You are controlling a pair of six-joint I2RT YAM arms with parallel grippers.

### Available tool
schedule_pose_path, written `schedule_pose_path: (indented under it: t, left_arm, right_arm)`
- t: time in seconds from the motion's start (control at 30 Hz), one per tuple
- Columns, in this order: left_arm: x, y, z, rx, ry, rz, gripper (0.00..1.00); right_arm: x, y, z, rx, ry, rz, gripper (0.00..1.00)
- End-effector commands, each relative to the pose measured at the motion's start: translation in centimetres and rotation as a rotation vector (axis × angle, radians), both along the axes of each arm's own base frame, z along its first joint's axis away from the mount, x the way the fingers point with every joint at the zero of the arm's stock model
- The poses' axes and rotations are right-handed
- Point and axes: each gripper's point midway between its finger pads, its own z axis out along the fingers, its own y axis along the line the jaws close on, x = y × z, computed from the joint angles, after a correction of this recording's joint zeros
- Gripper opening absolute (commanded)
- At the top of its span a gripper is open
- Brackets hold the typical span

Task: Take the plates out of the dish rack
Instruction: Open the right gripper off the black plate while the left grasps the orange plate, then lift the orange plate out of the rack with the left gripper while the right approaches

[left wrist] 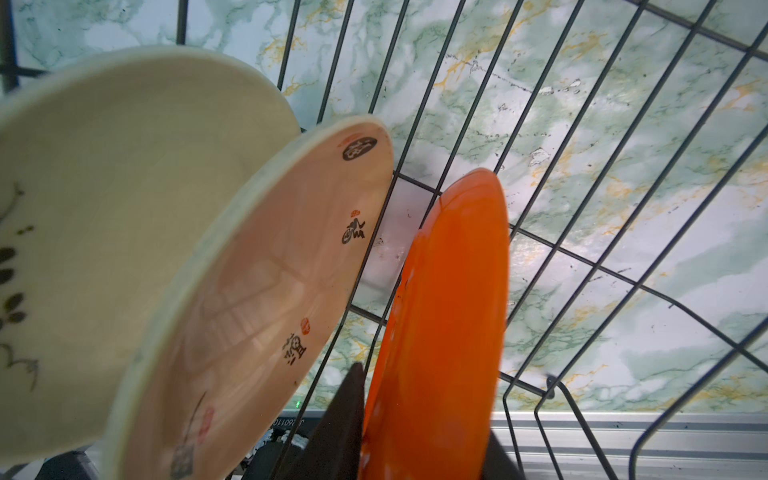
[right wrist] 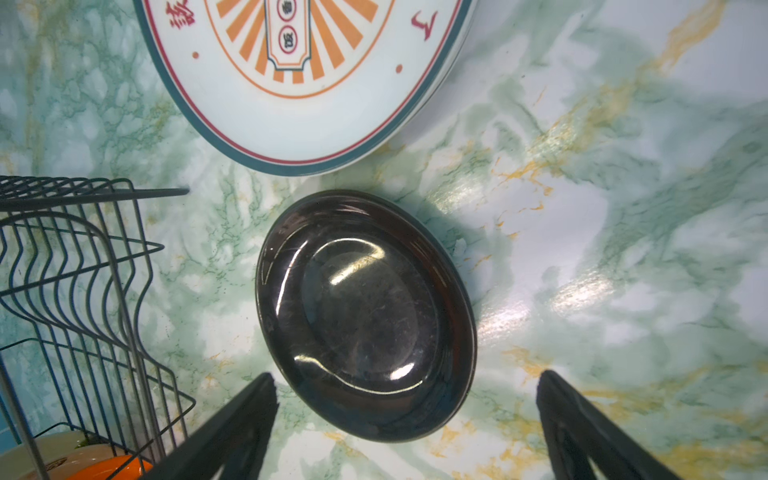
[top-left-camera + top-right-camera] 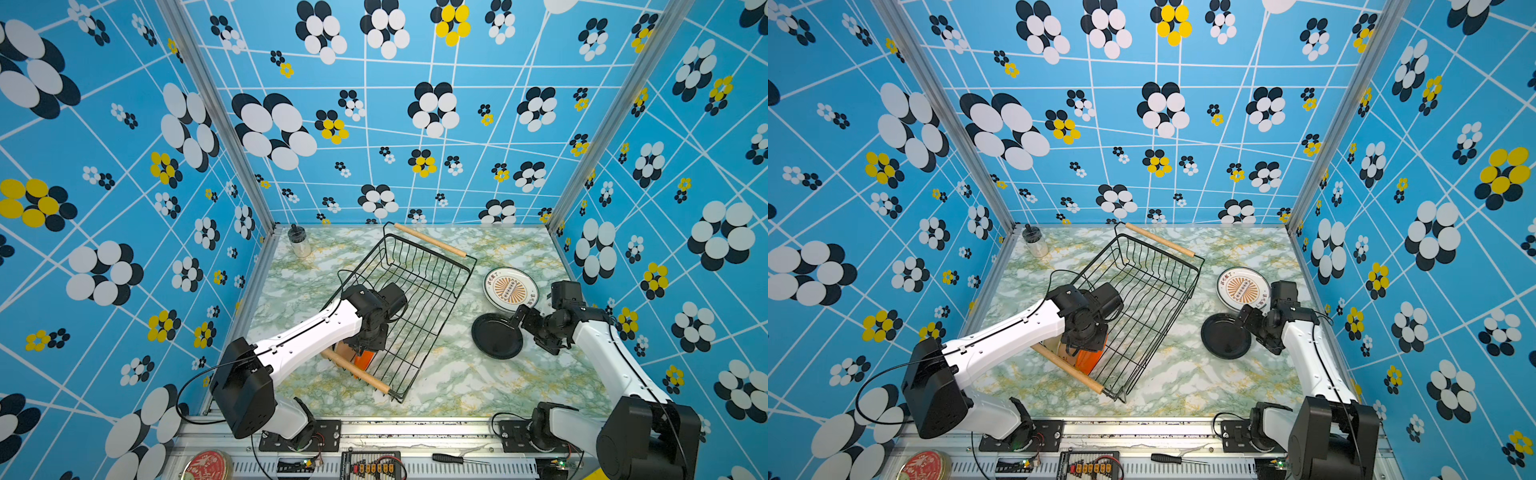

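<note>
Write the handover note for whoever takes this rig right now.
Left pincer: inside the dish rack, fingers on either side of the orange plate; cannot tell whether it is clamped.
Right pincer: open and empty, by the black plate.
Done: the black plate and the white printed plate lie flat on the table, right of the rack.
Left: the orange plate, tan plate and cream plate stand on edge at the rack's near end; lift them out.
</note>
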Motion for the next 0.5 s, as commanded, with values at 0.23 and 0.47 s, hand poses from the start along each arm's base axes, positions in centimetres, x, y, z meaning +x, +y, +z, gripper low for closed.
schedule_pose_path:
  t: [0.23, 0.47]
  left_arm:
    - [-0.11, 1.44, -1.2, 0.099, 0.018, -0.023, 0.24]
    - [0.17, 1.42, -1.08, 0.107, 0.012, -0.051, 0.18]
  right_arm:
    - [-0.41, 0.31, 1.29, 0.005, -0.01, 0.009, 0.99]
    - [-0.24, 0.44, 1.84, 0.014, -0.025, 0.006, 0.99]
